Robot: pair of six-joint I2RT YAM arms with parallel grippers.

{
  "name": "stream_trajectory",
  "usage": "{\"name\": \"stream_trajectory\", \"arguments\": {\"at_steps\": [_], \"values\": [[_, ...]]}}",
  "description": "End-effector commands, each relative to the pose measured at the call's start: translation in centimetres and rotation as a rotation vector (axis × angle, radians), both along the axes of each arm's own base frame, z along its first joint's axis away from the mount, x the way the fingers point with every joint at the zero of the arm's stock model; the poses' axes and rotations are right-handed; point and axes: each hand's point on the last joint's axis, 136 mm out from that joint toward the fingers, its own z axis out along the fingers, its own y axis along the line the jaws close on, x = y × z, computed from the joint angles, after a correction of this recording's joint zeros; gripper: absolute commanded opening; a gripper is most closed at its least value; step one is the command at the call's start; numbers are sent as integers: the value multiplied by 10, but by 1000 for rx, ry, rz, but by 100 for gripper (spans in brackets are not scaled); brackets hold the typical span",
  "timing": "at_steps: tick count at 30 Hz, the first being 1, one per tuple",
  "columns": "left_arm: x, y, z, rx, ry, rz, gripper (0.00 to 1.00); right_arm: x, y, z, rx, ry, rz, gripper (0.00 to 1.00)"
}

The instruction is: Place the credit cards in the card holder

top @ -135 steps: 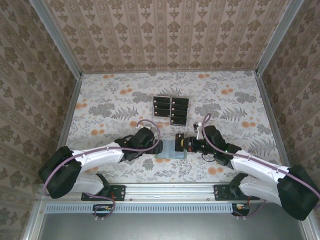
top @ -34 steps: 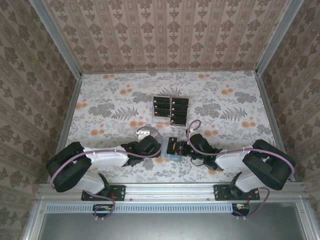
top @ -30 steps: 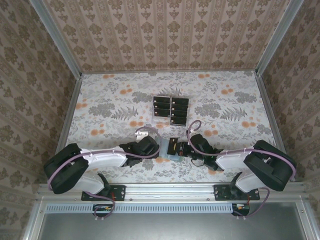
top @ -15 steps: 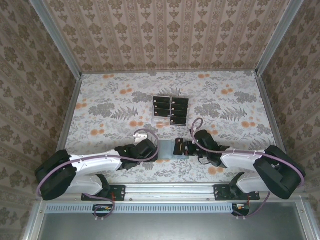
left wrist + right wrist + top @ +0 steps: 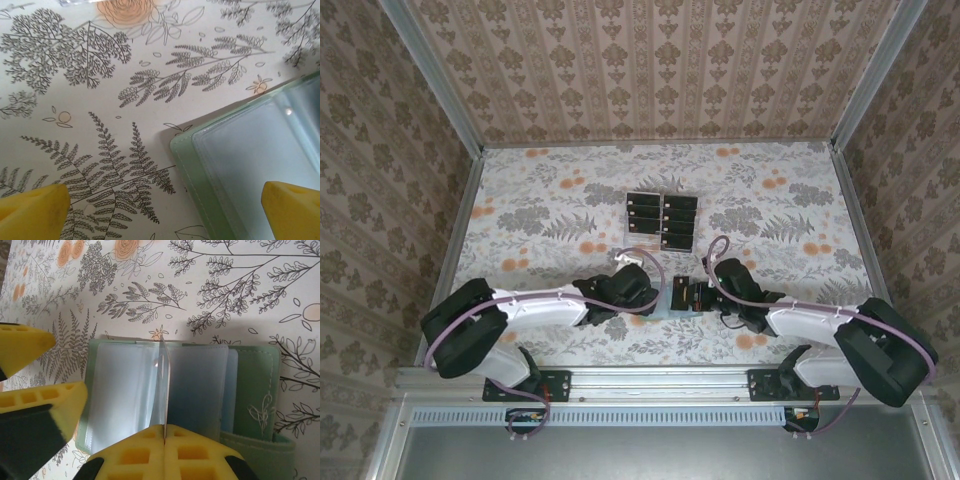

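The flat sage-green card holder (image 5: 252, 385) lies open on the floral-print tabletop (image 5: 540, 210), its clear plastic sleeves fanned out and facing up, with the stitched green cover showing on the side nearest the right arm. The right gripper (image 5: 164, 440) hangs just over the holder's near edge. Its yellow padded fingers are pressed tightly together on a thin pale sheet (image 5: 162, 385), which stands upright and edge-on above the middle of the holder. Whether that sheet is a card or one of the holder's own sleeve leaves cannot be told from the right wrist view. The left gripper (image 5: 162, 202) sits at the opposite side of the holder with its jaws spread wide and nothing between them. One yellow fingertip (image 5: 292, 207) is above the holder's sleeves, and the other is off the holder above bare tabletop beside its rounded corner. Beyond the holder, well apart from it towards the back wall, a clear tiered plastic rack (image 5: 661, 240) stands on the table. Small black rectangular credit cards (image 5: 643, 212) with faint light markings fill its two columns, except for the nearest slot of the left one.
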Motion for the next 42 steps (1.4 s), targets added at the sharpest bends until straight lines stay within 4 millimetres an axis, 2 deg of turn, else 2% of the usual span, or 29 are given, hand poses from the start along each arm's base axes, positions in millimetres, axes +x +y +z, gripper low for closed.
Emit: {"name": "stream_trajectory", "arguments": {"at_steps": [1, 6, 11, 16, 24, 32, 36, 42], "values": [[0, -2, -6, 25, 2, -37, 100, -9, -18, -17, -72, 46, -36, 0], [-4, 13, -22, 76, 25, -4, 100, -10, -17, -18, -65, 52, -36, 0], [-6, 33, -30, 133, 32, 53, 100, -10, -16, -20, -50, 60, -42, 0], [-8, 46, -40, 165, 56, 80, 100, -8, -8, -19, -4, 66, -35, 0], [-8, 52, -44, 184, 63, 91, 100, -4, 5, 4, 88, 36, -22, 0], [-8, 55, -47, 195, 68, 97, 100, 0, 1, 35, 162, -47, -68, 0], [-7, 56, -49, 200, 69, 98, 100, 0, 0, 38, 185, -56, -78, 0], [-6, 58, -50, 209, 71, 96, 100, 0, 3, 28, 210, -34, -85, 0]]}}
